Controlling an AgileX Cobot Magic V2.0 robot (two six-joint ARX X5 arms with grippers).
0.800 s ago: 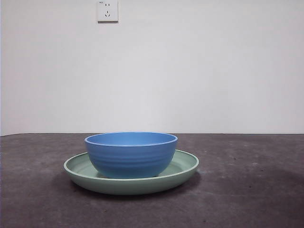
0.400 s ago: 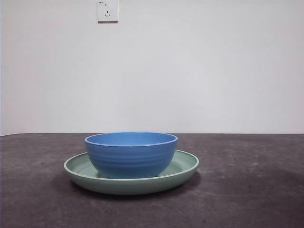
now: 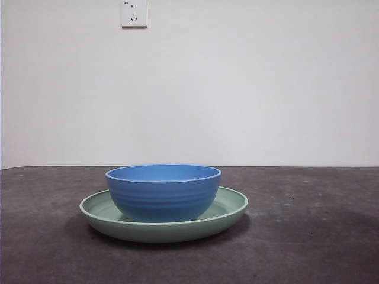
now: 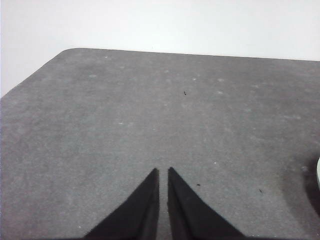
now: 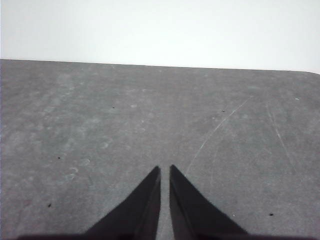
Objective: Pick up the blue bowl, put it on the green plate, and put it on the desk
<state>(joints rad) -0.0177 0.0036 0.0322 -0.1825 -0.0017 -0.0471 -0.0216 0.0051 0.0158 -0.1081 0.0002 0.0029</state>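
Both grippers, left gripper (image 4: 163, 172) and right gripper (image 5: 164, 170), hover clenched and empty above the worktop (image 3: 308, 236). Blue bowl (image 3: 163, 192) sits inside the green plate (image 3: 228, 207); it looks light, rigid, smooth, best pinched at its rim.

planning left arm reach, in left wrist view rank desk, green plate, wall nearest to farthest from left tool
1. desk: directly under the left tool
2. green plate: sliver off to one side
3. wall: beyond the desk's far edge
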